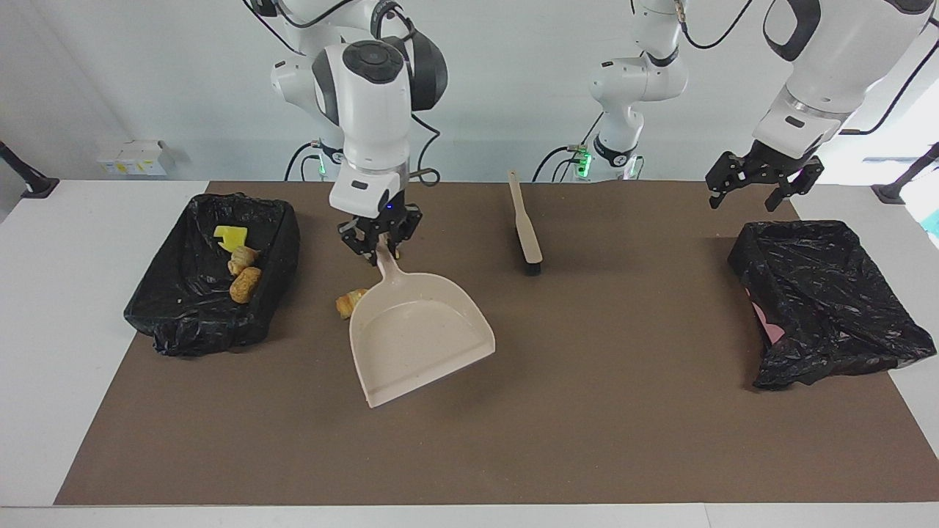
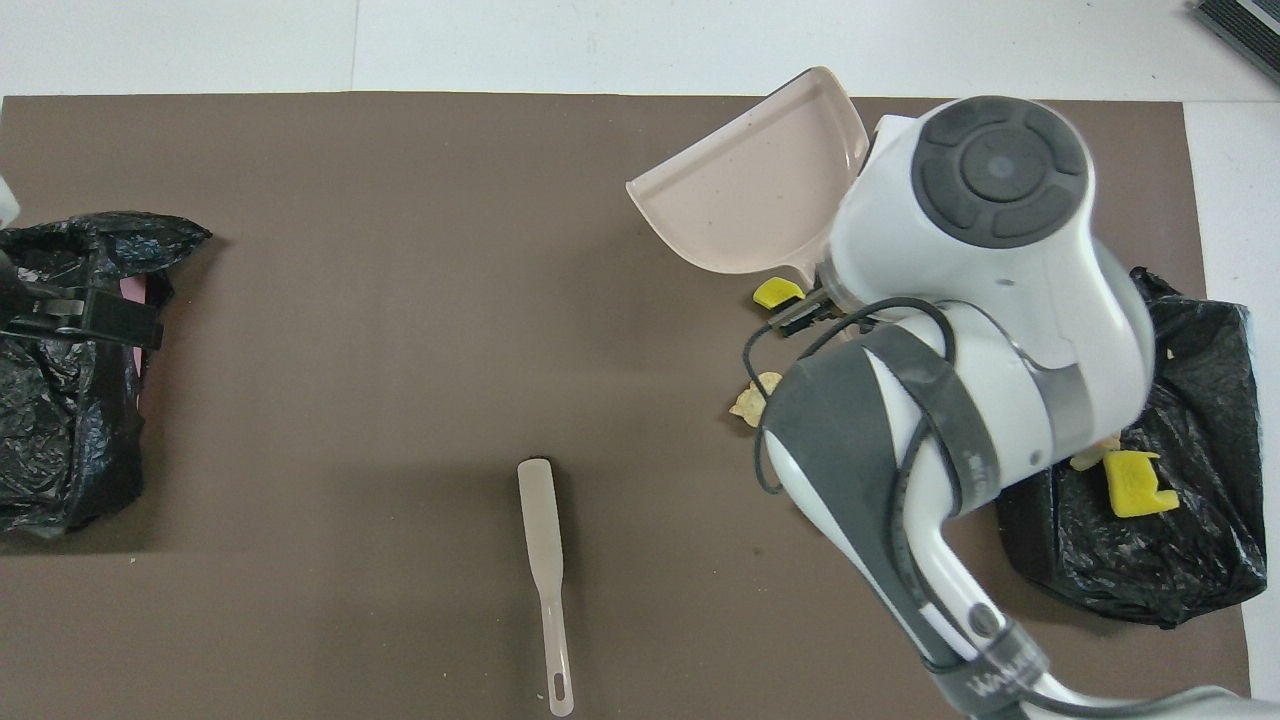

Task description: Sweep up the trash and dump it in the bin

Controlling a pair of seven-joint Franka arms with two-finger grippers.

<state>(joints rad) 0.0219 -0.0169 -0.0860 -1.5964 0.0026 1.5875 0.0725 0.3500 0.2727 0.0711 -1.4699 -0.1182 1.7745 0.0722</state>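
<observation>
My right gripper (image 1: pixel 380 248) is shut on the handle of the beige dustpan (image 1: pixel 414 337), which hangs tilted above the brown mat, its pan empty. From the front the pan hides some of the loose trash. Beside it a brown pastry scrap (image 1: pixel 351 301) peeks out. From overhead a yellow scrap (image 2: pixel 775 292) and a pale scrap (image 2: pixel 752 400) show by the arm. The black-lined bin (image 1: pixel 169 323) at the right arm's end holds a yellow chunk (image 1: pixel 229 236) and two pastry lumps (image 1: pixel 244 284). The left gripper (image 1: pixel 755 192) waits open above the mat's edge.
The beige brush (image 1: pixel 525 229) lies on the mat nearer to the robots than the dustpan, bristles pointing away from them. A second crumpled black bag (image 1: pixel 821 301) sits at the left arm's end. The brown mat (image 1: pixel 587 425) covers most of the white table.
</observation>
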